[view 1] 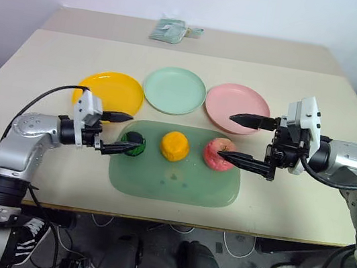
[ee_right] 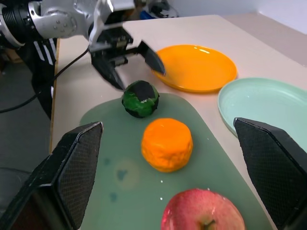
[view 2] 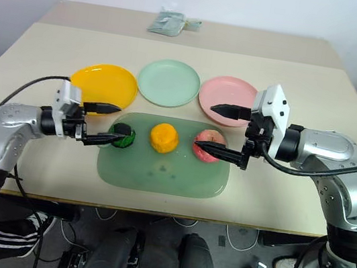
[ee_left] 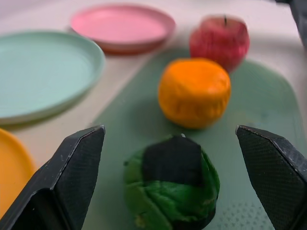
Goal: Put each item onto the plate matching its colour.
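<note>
Three toy foods sit in a row on a translucent green board (view 1: 157, 182). The green ball (view 1: 133, 145), dark green patched with black, lies just ahead of the left claw (view 1: 117, 133), in line with the gap between its spread fingers, not touched. The orange (view 1: 174, 146), round and squat, stands upright between the two claws. The apple (view 1: 218, 152), pink-red with its stem up, sits just ahead of the right claw (view 1: 232, 138), by its lower finger.

Beyond them lie three round plates, all bare: the yellow plate (view 1: 109, 90) just past the left claw, the green plate (view 1: 174, 90) in the middle, the pink plate (view 1: 232, 105) just behind the right claw's upper finger.
</note>
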Robot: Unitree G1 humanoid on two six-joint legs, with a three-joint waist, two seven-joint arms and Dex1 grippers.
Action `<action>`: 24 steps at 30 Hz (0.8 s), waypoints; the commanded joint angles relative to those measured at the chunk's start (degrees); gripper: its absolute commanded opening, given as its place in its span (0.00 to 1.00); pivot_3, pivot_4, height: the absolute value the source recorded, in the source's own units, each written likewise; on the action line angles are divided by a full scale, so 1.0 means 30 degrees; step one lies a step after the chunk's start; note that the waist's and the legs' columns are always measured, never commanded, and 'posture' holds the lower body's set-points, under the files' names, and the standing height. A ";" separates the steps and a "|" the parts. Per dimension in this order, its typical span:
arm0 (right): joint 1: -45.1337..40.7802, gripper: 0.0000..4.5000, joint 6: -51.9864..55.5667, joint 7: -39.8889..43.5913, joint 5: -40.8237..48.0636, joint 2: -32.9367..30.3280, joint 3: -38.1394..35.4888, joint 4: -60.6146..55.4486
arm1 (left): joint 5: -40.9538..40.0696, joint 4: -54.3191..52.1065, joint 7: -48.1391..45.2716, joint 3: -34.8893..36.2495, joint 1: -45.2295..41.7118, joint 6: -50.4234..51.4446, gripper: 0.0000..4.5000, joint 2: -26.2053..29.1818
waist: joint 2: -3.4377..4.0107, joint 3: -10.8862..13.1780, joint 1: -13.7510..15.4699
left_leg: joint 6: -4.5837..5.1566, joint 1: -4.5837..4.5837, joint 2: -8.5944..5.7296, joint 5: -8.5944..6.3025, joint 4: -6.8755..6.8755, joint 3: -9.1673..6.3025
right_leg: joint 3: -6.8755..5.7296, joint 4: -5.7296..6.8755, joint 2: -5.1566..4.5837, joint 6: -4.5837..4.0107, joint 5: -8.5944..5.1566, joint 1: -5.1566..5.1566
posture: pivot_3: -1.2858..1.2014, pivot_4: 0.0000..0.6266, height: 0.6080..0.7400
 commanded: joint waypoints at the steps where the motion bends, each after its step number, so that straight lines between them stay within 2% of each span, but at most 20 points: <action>1: -0.0105 0.99 -0.0316 -0.0208 0.0042 -0.0208 -0.0757 -0.0727 | 0.0497 0.0358 0.0214 -0.0155 -0.0483 -0.0543 1.00 -0.0077 | 0.0000 0.0000 0.0021 | 0.0000 0.0001 0.0001 0.0000 0.0000 -0.0003 | -0.0001 0.0004 0.0003 0.0000 0.0000 0.0000 | 0.52 0.24 0.97; 15: -0.0254 0.99 -0.0161 -0.0712 0.0254 -0.0042 -0.0743 -0.0908 | 0.1081 0.0687 0.0206 -0.0762 -0.0051 -0.0963 1.00 -0.0601 | 0.0000 0.0000 0.0042 | 0.0000 -0.0001 -0.0001 0.0000 0.0001 -0.0003 | 0.0000 0.0001 -0.0007 0.0000 0.0000 0.0000 | 0.52 0.24 0.97; 18: -0.0257 1.00 -0.0083 -0.0665 0.0360 -0.0176 -0.0887 -0.0954 | 0.1480 0.0969 0.0232 -0.1059 0.0007 -0.1380 0.82 -0.0659 | 0.0000 0.0000 0.0048 | 0.0000 0.0000 -0.0001 0.0000 0.0001 -0.0003 | 0.0000 0.0001 -0.0006 0.0001 0.0000 0.0001 | 0.52 0.24 0.97; 20: -0.0227 1.00 -0.0027 -0.0608 0.0440 -0.0291 -0.1011 -0.0974 | 0.1701 0.1144 0.0466 -0.1078 -0.0040 -0.1733 0.62 -0.0779 | 0.0000 0.0000 0.0043 | 0.0000 0.0000 -0.0001 0.0000 0.0001 -0.0003 | 0.0000 0.0001 -0.0006 0.0001 0.0000 0.0001 | 0.52 0.24 0.97; 24: -0.0136 1.00 -0.0006 -0.0530 0.0503 -0.0434 -0.1143 -0.0984 | 0.1348 0.1054 0.0433 -0.0898 -0.0226 -0.1435 0.62 -0.0881 | 0.0000 0.0000 0.0052 | 0.0000 0.0000 -0.0001 0.0000 0.0001 -0.0004 | 0.0000 0.0002 -0.0008 0.0001 0.0000 0.0001 | 0.52 0.24 0.97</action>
